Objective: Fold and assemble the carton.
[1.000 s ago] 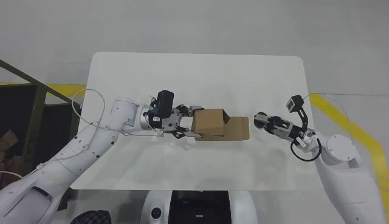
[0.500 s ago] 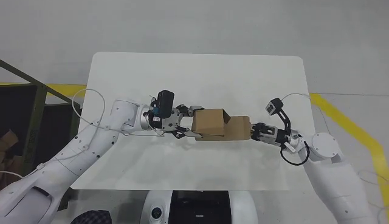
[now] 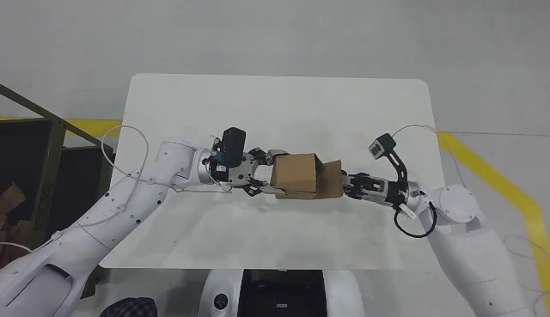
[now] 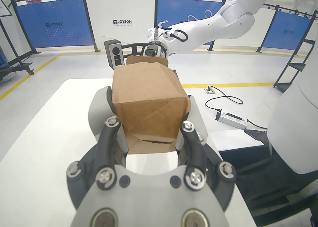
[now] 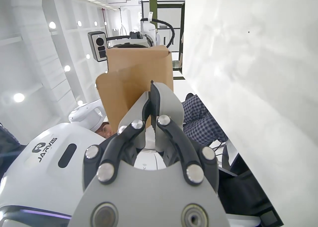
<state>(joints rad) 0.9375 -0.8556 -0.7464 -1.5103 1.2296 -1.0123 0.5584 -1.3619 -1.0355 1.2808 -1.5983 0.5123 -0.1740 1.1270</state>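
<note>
A brown carton (image 3: 295,173) is held up above the middle of the white table (image 3: 275,102). My left gripper (image 3: 264,176) is shut on it, one finger on each side wall, and the carton's folded end (image 4: 149,93) faces its camera between the fingers (image 4: 109,96). The end flap (image 3: 329,179) on the far side stands tilted up. My right gripper (image 3: 347,185) is shut, with its tips (image 5: 152,88) against that flap (image 5: 114,93). It shows again beyond the carton as the right gripper (image 4: 151,52).
A dark green rack (image 3: 34,171) stands beyond the table's left edge. The table's far half (image 3: 275,111) is bare. A power brick with its cable (image 4: 231,117) lies on the floor past the table's edge.
My right arm has moved left to the carton and its shut fingers have pushed the end flap up from lying flat. The left gripper and the carton body have stayed put.
</note>
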